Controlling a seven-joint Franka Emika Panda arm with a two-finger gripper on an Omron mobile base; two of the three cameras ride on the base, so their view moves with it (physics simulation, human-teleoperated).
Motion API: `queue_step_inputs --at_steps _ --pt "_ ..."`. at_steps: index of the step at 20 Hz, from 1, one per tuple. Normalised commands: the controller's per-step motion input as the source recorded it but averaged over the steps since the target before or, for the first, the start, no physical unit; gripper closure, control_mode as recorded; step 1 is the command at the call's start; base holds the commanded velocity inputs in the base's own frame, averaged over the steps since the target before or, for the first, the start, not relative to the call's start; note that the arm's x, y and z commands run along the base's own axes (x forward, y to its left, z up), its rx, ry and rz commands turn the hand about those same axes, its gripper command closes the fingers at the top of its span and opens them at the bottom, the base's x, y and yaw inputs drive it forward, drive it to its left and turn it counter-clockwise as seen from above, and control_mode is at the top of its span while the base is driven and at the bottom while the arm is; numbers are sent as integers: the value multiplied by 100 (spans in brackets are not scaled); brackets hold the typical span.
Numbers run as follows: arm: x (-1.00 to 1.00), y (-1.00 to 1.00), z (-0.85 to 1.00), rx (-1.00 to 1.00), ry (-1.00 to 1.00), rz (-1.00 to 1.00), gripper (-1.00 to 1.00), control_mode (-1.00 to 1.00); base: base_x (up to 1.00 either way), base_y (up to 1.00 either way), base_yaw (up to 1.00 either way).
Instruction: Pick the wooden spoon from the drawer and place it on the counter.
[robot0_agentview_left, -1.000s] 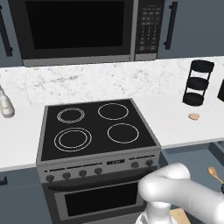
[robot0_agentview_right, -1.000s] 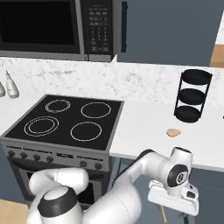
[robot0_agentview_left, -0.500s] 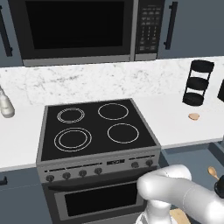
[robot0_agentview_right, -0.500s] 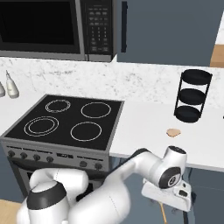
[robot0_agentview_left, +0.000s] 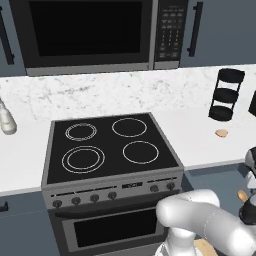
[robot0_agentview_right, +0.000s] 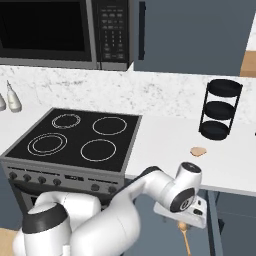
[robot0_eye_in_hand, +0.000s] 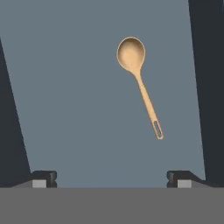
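Note:
The wooden spoon (robot0_eye_in_hand: 138, 85) lies flat on the blue-grey floor of the open drawer (robot0_eye_in_hand: 74, 109), its round bowl toward the top of the hand view and its handle slanting down to the right. My gripper (robot0_eye_in_hand: 111, 178) hangs above the drawer, open, with nothing between its fingertips (robot0_eye_in_hand: 43, 176); the spoon lies ahead of them and apart from them. In the right base view the spoon (robot0_agentview_right: 184, 233) shows just below the hand, under the front edge of the white counter (robot0_agentview_right: 165, 142). A bit of the spoon (robot0_agentview_left: 242, 195) peeks out at the right of the left base view.
A black stove top (robot0_agentview_right: 80, 140) lies left of the drawer, its oven door below. On the counter stand a black tiered rack (robot0_agentview_right: 219, 110) and a small tan lump (robot0_agentview_right: 198, 151). A bottle (robot0_agentview_left: 7, 120) stands far left. A microwave (robot0_agentview_left: 90, 32) hangs above.
The hand has drifted a little to the left over the drawer, and the spoon now shows below it in the right base view. The jaws have stayed open.

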Motion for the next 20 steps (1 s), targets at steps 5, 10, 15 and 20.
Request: queue_step_inputs --at_steps 5,10,15,20 --pt "38 9 -23 -5 -12 13 -100 -100 0 0 0" --pt "36 2 -47 -1 -15 13 -100 -100 0 0 0" --pt "10 -4 -48 0 -25 3 -100 -100 0 0 0" --pt "19 -20 -24 0 -7 0 -100 -100 0 0 0"
